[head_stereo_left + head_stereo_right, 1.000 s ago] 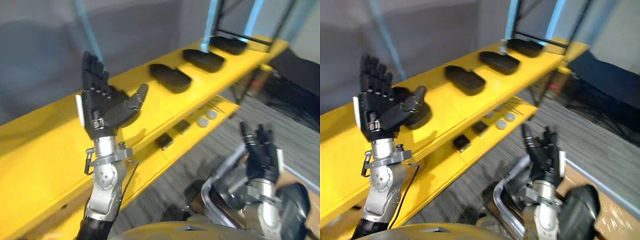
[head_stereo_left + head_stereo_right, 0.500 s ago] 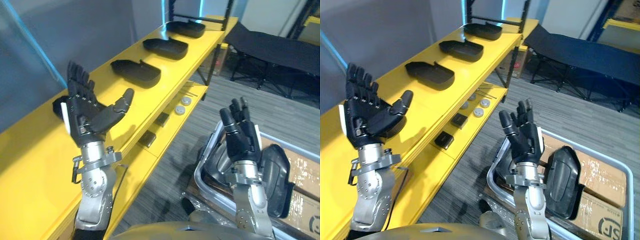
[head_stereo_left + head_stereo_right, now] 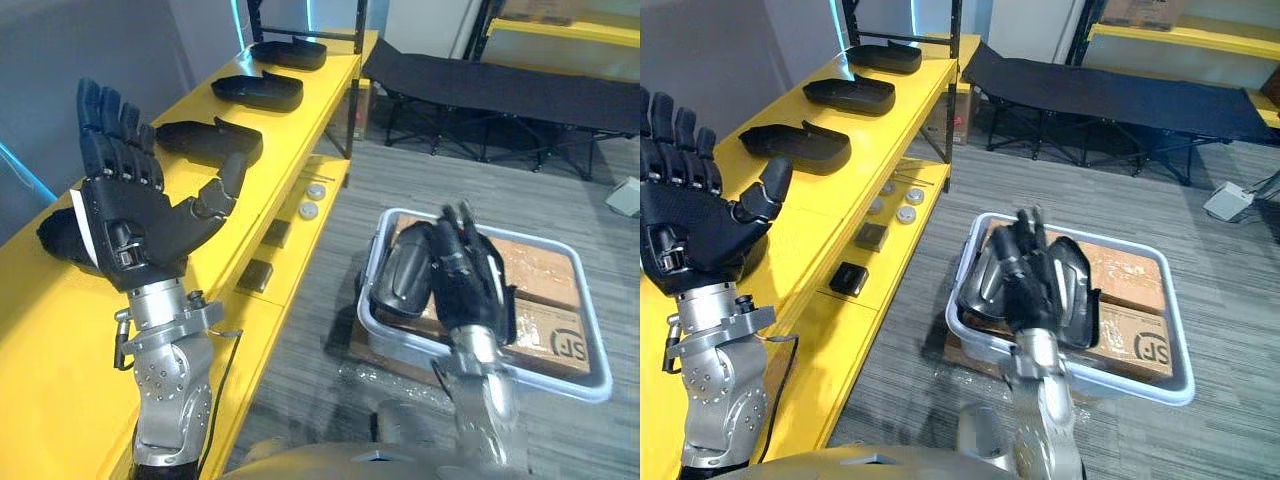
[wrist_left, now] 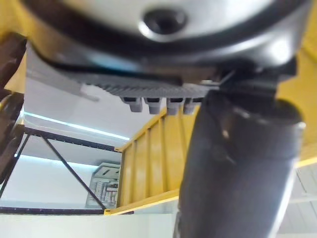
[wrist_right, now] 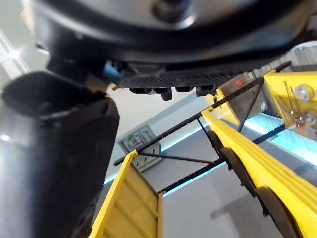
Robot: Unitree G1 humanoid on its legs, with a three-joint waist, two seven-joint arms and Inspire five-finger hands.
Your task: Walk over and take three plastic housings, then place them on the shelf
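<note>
A: Change since last entry?
B: Camera swung off the shelf toward the floor; parts unmoved. Left hand and right hand raised, fingers straight, empty.
A: Housings?
B: Two housings in the grey bin; three housings on the yellow shelf. Placing looks done.

The two head eyes looked down from above, the yellow shelf running along their shared left side. Both wrist cameras pointed upward beside that shelf.
</note>
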